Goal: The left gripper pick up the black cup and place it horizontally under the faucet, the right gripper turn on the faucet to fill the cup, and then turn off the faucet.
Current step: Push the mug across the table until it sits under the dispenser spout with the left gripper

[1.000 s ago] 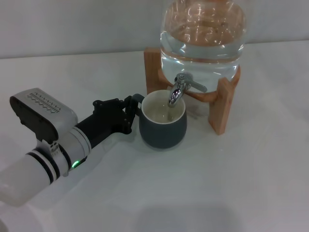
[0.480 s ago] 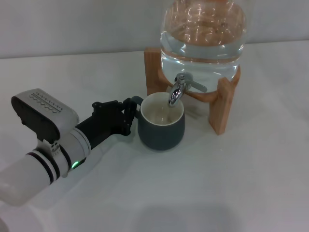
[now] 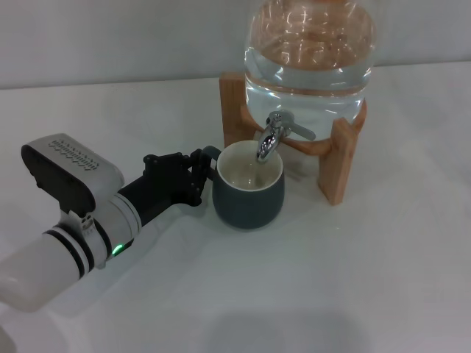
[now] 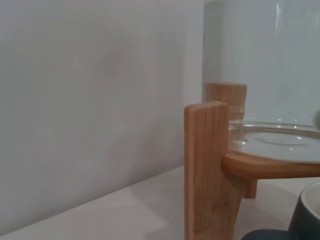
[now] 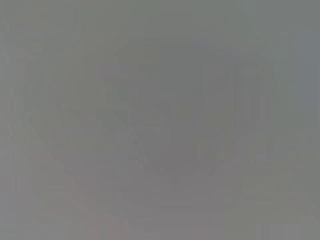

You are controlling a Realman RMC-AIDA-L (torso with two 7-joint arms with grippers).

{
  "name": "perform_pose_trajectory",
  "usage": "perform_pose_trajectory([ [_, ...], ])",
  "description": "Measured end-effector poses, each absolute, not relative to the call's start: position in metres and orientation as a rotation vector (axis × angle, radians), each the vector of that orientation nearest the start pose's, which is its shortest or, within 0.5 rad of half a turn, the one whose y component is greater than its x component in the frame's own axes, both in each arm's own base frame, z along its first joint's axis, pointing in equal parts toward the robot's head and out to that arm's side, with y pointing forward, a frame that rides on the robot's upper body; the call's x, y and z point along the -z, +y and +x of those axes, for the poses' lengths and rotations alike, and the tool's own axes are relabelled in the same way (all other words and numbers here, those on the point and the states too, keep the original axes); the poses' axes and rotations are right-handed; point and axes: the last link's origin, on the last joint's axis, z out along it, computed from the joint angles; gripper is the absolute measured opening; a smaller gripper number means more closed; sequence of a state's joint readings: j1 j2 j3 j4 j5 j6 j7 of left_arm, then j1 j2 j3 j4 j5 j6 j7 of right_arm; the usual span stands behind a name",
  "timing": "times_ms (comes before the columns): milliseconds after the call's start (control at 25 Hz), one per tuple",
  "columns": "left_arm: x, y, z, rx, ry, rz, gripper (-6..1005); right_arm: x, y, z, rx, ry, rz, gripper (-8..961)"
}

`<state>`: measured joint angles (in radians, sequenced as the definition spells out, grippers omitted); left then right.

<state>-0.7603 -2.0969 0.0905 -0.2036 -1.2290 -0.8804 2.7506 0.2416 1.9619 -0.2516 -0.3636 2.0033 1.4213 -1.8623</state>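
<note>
Counter [image 3: 353,279]: white surface carrying every item; pale wall at the far side.
Glass water jar [image 3: 309,51]: large, clear, holding water, seated on the stand at far centre-right.
Wooden stand [image 3: 342,158]: upright legs and a ring under the jar; in the left wrist view a leg [image 4: 205,170] fills the middle, the jar's base resting above it.
Left arm [image 3: 70,235]: white-and-grey cylinder entering from the near left, green light lit, reaching right towards the cup.
Black cup [image 3: 247,193]: upright on the counter, directly below the spout, just in front of the stand; cream inside visible; handle turned left. Its rim shows at the wrist view's corner [image 4: 310,215].
Left tool [image 3: 199,176]: black fingers clenched on the cup's handle, at the cup's left side.
Faucet [image 3: 276,134]: chrome, spout over the cup's mouth, lever pointing right.
Right tool: outside every view; its wrist camera shows only flat grey.
</note>
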Motion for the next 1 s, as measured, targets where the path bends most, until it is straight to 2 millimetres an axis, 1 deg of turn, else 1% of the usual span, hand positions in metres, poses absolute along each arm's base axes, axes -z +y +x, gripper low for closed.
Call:
perform_pose_trajectory([
  [640,0.1334,0.3515,-0.2268,0.614,-0.494,-2.378,124,-0.1615,0.2644,0.4038,-1.252,0.834,-1.254,842],
  [1000,0.1328,0.3515,-0.2275,0.615,-0.496,-2.376,132,-0.1616,0.2626,0.4049,-1.248,0.836,-1.251,842],
])
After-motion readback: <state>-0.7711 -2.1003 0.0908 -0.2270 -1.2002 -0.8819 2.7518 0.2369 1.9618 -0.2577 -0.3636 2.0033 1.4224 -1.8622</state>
